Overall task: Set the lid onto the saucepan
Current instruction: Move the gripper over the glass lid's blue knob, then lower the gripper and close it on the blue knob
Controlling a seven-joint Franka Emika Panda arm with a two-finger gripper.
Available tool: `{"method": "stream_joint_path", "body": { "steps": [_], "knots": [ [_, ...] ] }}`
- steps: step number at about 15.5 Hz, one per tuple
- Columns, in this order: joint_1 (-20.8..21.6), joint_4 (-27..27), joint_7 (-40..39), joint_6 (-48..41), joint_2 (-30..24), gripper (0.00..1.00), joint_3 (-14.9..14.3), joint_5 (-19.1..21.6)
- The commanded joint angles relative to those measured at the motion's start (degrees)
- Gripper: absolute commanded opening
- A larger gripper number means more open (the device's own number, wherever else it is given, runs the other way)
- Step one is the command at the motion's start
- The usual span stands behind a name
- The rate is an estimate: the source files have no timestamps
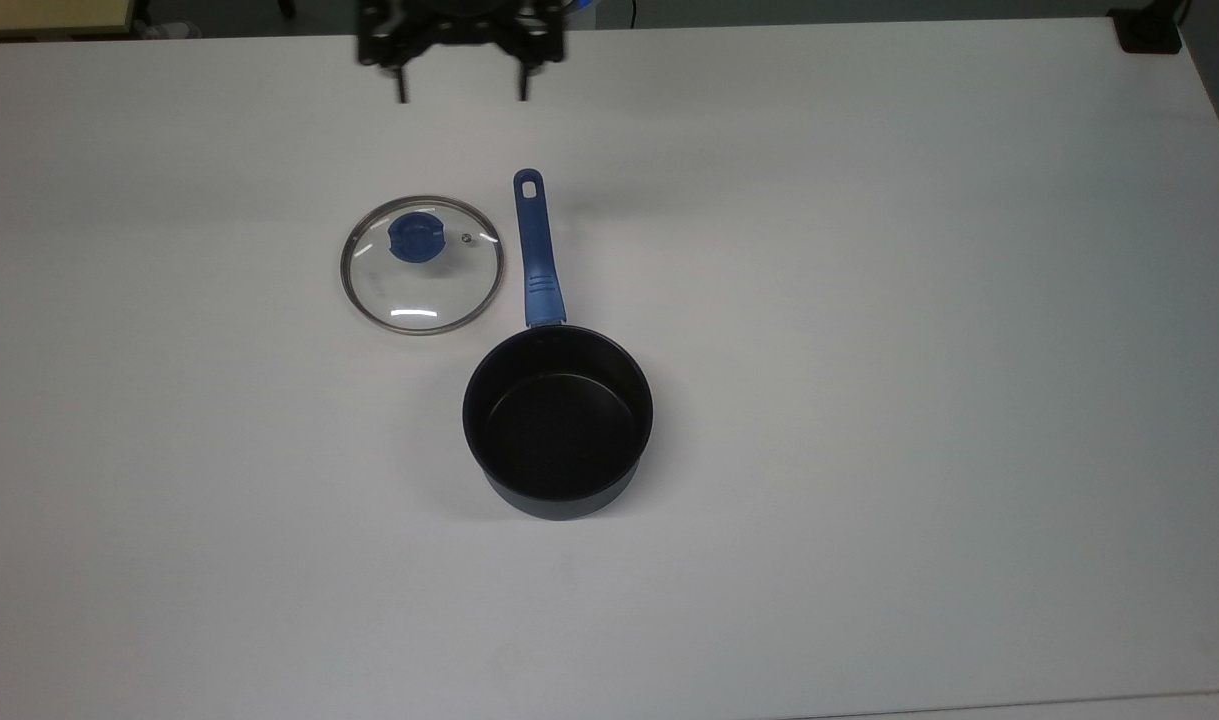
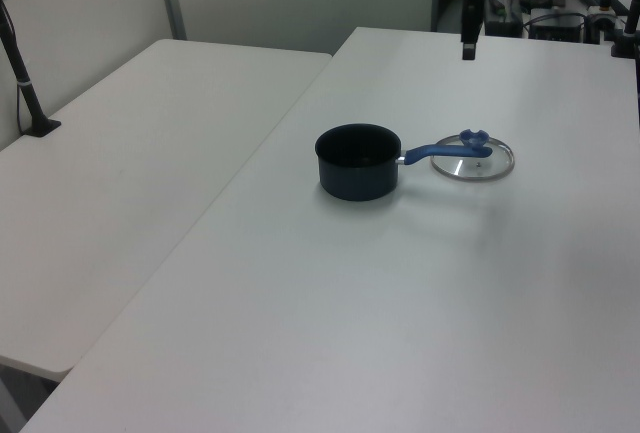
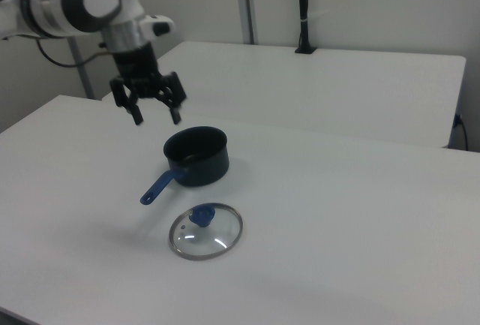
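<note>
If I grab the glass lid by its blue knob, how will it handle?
The round clear glass lid with a metal rim is probably rigid and breakable, so lower it gently. Its raised blue knob looks grippable. Lying flat on the white table, it shouldn't roll.

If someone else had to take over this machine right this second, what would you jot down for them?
Gripper: open, holding nothing, up in the air near the table's far edge at the top of the top view.
Lid: lying flat on the table, knob up, just beside the saucepan's blue handle, on the top view's left of it.
Saucepan: upright and empty, handle pointing toward the gripper's side of the table.
Done: nothing yet; the lid is untouched.
Left: lower onto the lid's knob, grip it, lift, carry it over the saucepan, set it down on the rim and let go.
</note>
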Motion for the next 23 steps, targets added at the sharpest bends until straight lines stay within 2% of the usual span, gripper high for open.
{"method": "stream_joint_path", "body": {
  "steps": [1, 4, 8, 10, 14, 17, 23],
  "knots": [
    [-4.2, -4.8, -13.3, -0.1, -0.4, 1.00, 0.0, 0.7],
    [-6.3, -11.0, -20.2, 3.3, -0.7, 1.00, 0.0, 0.6],
    [-7.8, -20.5, -20.4, 16.7, -0.1, 1.00, 0.0, 0.5],
    [-8.0, -21.2, -20.3, 19.3, 3.1, 1.00, 0.0, 0.5],
    [-9.6, -21.1, -19.5, 22.4, 5.2, 1.00, 0.0, 0.9],
    [-10.8, -20.8, -18.8, 25.5, 7.0, 0.96, 0.0, 5.8],
    [-10.4, -20.8, -13.3, 28.7, 9.5, 0.94, 0.3, 6.6]
  ]
}}
